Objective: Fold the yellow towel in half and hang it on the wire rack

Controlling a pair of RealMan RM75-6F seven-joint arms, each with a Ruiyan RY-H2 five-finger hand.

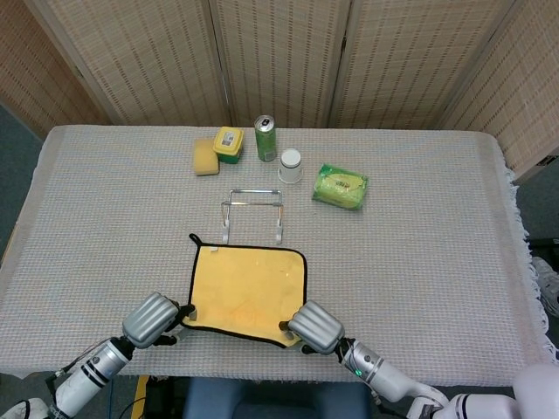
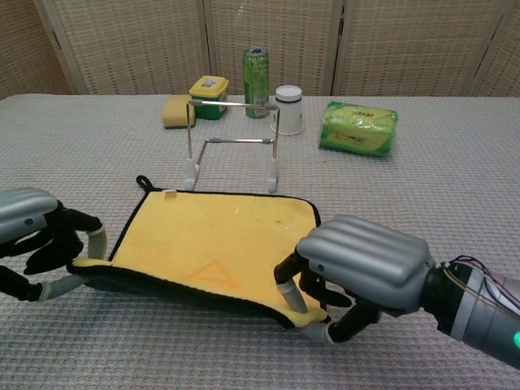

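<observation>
Tabletop scene: left hand (image 2: 36,236) and right hand (image 2: 357,264) pinch one yellow towel's (image 2: 215,244) corners.

One yellow towel (image 1: 247,284) is seen on the surface (image 1: 419,253), and one wire rack (image 1: 252,216) is seen beyond it. Two hands are counted at the near edge: the left hand (image 1: 151,319) and the right hand (image 1: 316,326). At the far side, one green can (image 1: 265,138), one white cup (image 1: 290,165), one yellow sponge (image 1: 205,157), one small yellow-lidded green container (image 1: 229,144) and one green packet (image 1: 341,187) are counted. Behind the surface, one folding woven screen (image 1: 279,52) is seen.
</observation>
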